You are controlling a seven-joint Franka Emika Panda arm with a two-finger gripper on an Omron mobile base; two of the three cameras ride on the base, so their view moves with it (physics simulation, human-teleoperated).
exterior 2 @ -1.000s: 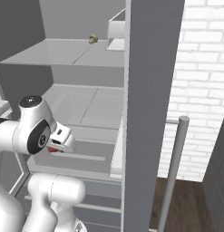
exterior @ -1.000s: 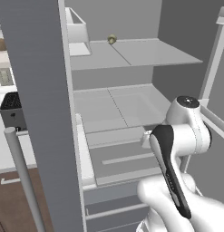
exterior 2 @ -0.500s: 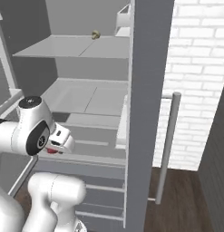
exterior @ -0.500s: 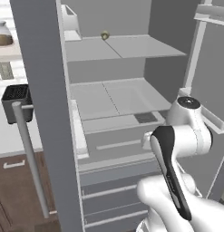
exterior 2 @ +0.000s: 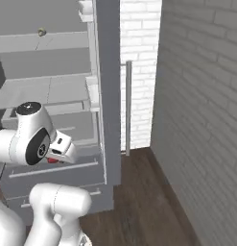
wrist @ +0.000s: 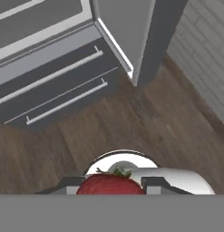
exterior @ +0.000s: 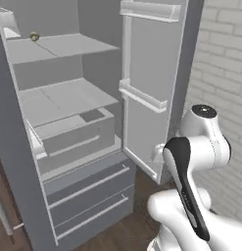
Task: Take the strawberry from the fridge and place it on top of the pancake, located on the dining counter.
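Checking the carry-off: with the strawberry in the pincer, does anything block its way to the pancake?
Can't judge fully: the strawberry sits in the pincer over bare wood floor beside the open fridge; no pancake or dining counter is visible.

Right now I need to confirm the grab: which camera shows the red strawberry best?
The hand view: the red strawberry with its green leaves sits between the pincer tips. The right base view gives a red sliver under the hand.

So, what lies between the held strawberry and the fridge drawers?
In the hand view, bare wood floor separates the strawberry from the fridge drawers.
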